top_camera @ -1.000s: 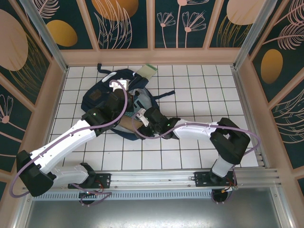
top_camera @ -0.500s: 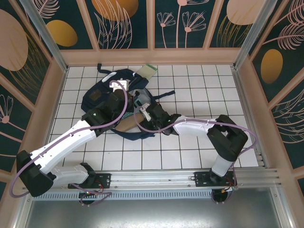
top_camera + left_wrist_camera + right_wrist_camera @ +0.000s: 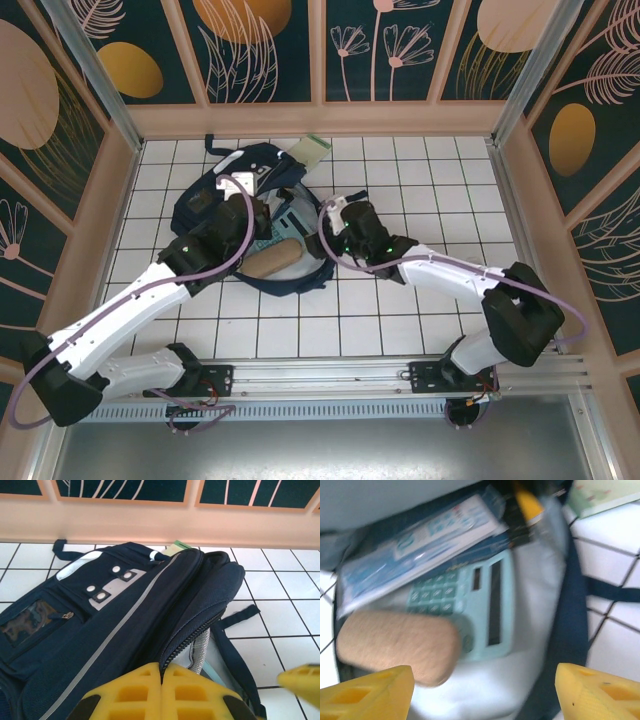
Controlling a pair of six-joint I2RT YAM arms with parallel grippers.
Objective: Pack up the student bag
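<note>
Navy-blue student bag (image 3: 70,630) lies unzipped, grey stripe (image 3: 127,615) crossing its front.

White grid-tiled floor (image 3: 450,180), peach-framed dark teal wall panels (image 3: 390,50) with floral motifs.

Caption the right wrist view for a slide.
Open right hand over the open student bag, teal calculator, tan pouch and blue booklet inside.

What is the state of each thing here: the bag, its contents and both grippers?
student bag, unzipped, main compartment open.
calculator, inside the bag, face up.
beige case, lying in the bag, partly over the calculator.
green notebook, flat on the table, outside the bag.
left gripper, shut on the bag's flap edge.
right gripper, open, above the bag's opening.
</note>
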